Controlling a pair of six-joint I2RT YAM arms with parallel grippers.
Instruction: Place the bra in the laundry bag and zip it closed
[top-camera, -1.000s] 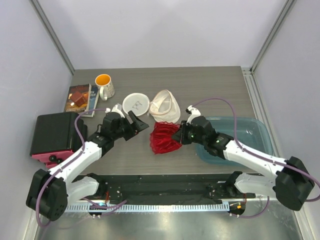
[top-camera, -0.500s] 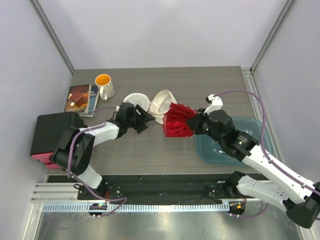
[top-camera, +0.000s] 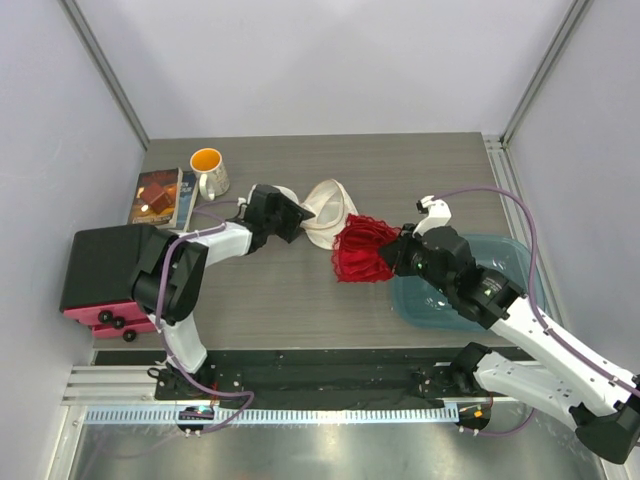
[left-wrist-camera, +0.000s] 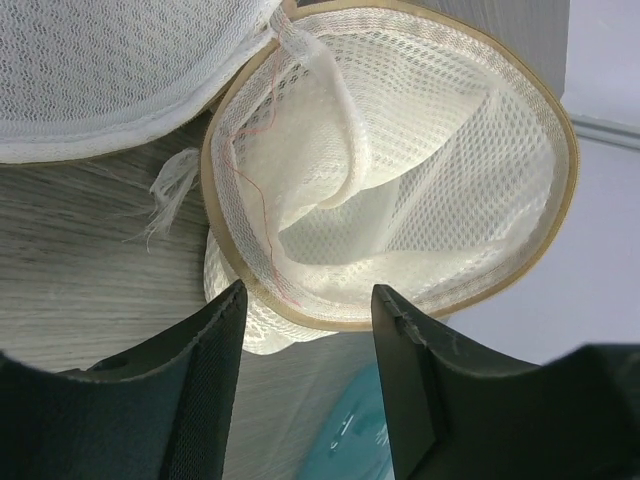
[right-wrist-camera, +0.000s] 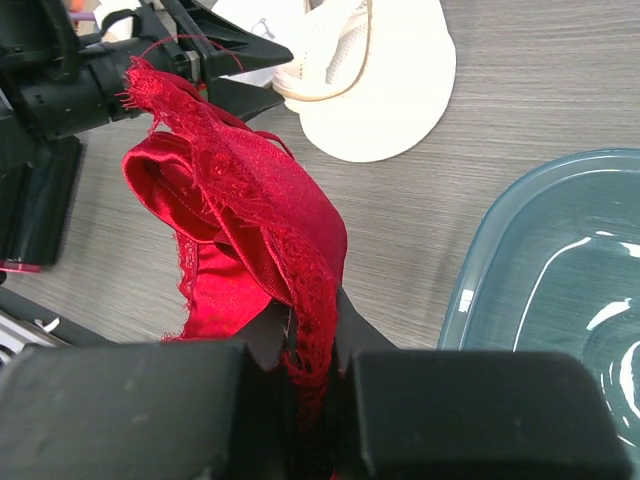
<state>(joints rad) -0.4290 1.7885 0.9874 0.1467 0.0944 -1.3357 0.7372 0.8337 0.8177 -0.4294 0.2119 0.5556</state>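
The laundry bag (top-camera: 328, 212) is a white mesh pouch with a tan rim, lying open on its side at the back middle of the table. Its mouth (left-wrist-camera: 400, 170) faces my left wrist camera, and its round flap (left-wrist-camera: 100, 70) lies beside it. My left gripper (top-camera: 287, 216) is open at the bag's left edge. In the left wrist view the left gripper (left-wrist-camera: 305, 335) has the near rim just past its fingertips. The red lace bra (top-camera: 360, 250) hangs bunched off the table, right of the bag. My right gripper (right-wrist-camera: 312, 335) is shut on the bra (right-wrist-camera: 240, 200).
A teal plastic tub (top-camera: 470, 285) sits under the right arm. A white mug with an orange inside (top-camera: 208, 170) and a book (top-camera: 160, 196) are at the back left. A black box (top-camera: 105, 265) stands at the left edge.
My left gripper has reached back and right to the bag's rim while its jaws narrowed. My right gripper has lifted the bra off the table and carried it up beside the bag.
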